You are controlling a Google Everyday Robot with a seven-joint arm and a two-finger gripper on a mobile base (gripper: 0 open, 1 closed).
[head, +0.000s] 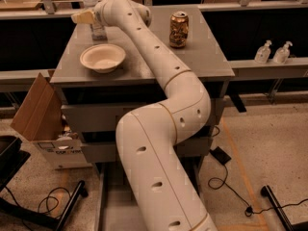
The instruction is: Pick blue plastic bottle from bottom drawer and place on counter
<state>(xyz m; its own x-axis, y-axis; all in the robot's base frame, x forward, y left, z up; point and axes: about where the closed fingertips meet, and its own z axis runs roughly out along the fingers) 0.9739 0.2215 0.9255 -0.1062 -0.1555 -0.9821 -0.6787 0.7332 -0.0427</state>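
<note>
Cream-white robot arm (159, 143) reaches across the grey metal counter (202, 57) to its far left corner. A paper bowl (102, 57) sits near the front, a gold-brown drink can (178, 29) well apart to the right. The blue plastic bottle (98, 31) stands upright on the counter, at the gripper (89, 17); whether it grips or has let go cannot be told. Judged step: release. Free the bottle only once its base is flat, then withdraw clear of the bowl.

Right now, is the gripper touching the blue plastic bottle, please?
Cannot tell: in the camera view the gripper overlaps the blue plastic bottle on the counter, hiding contact.
</note>
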